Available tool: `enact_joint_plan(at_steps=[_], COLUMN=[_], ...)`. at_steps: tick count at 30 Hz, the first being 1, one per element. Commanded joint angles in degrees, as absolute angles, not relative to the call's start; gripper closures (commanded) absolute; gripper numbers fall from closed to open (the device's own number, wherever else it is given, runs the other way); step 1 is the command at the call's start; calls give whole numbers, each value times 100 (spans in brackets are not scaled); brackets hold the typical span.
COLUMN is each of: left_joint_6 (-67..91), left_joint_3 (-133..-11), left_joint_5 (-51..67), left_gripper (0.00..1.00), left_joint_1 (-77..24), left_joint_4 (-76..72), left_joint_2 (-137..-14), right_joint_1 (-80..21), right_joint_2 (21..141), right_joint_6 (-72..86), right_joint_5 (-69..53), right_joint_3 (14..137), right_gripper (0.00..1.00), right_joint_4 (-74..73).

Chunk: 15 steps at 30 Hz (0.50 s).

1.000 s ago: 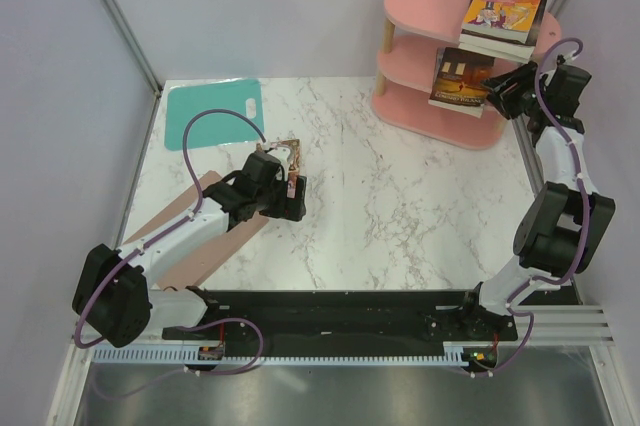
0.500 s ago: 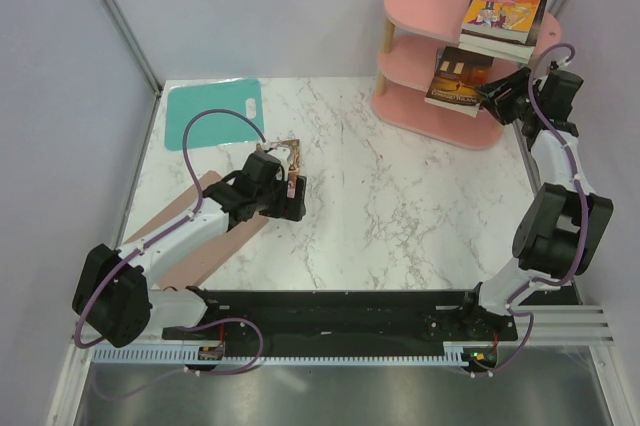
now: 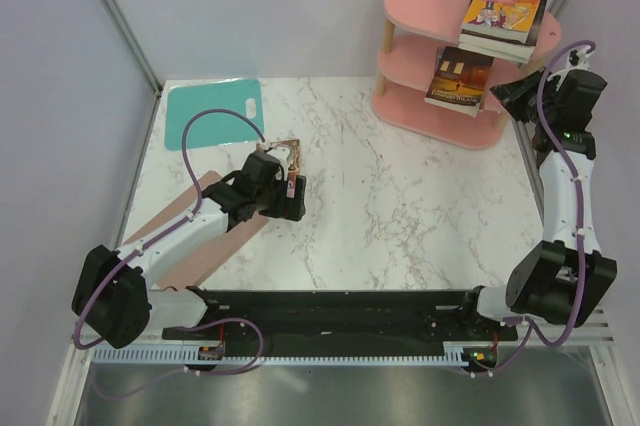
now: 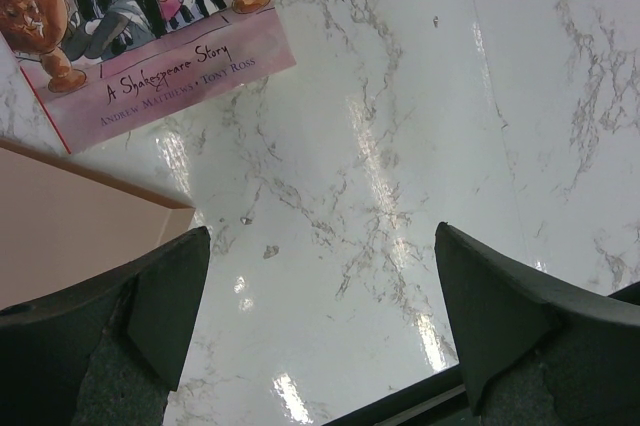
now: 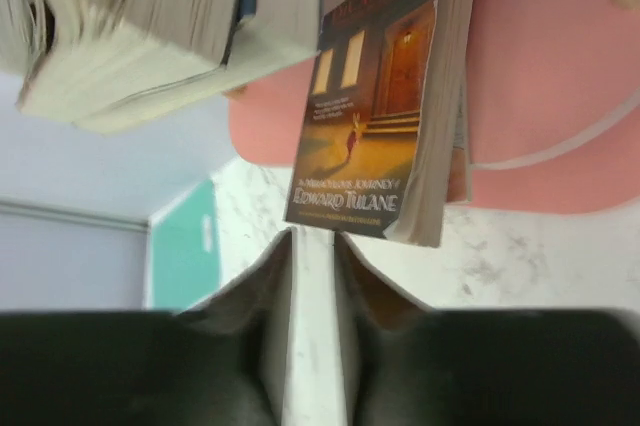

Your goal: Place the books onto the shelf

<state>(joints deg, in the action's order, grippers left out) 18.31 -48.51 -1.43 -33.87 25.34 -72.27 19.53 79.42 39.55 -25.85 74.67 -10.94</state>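
The pink shelf stands at the back right. Its top board carries a stack of books topped by the orange-purple Roald Dahl book. A brown book, titled Edward Tulane, lies on the middle board and overhangs its edge. My right gripper hangs just right of that book. Its fingers stand a narrow gap apart, empty and clear of the cover. A pink Shakespeare story book lies on the table. My left gripper hovers beside it, wide open and empty.
A teal mat lies at the back left, also seen past the right fingers as a teal mat. A brown cardboard sheet lies under the left arm; the cardboard sheet touches the pink book's corner. The book stack's page edges hang overhead.
My right gripper has drawn back to the right from the brown book, and its jaws have narrowed. The brown book stays on the middle board. The left arm has not moved.
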Motion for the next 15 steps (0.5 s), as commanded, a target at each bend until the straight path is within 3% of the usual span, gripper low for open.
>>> enact_joint_plan(at_steps=[1,15], left_joint_6=[1687,1661], left_joint_3=[-4931,-4931], left_joint_5=[-220,-220], left_gripper=[0,0], left_joint_1=[-3401,-3401], left_joint_4=[2566,2549], left_joint_2=[-7075,-7128], right_joint_1=[1802,1336], right_joint_2=[7884,8674], right_joint_6=[3525,3331], right_joint_5=[-2698,-2338], right_joint_3=[7278,7242], right_gripper=[100,100], right_joint_4=[-1617,-1749])
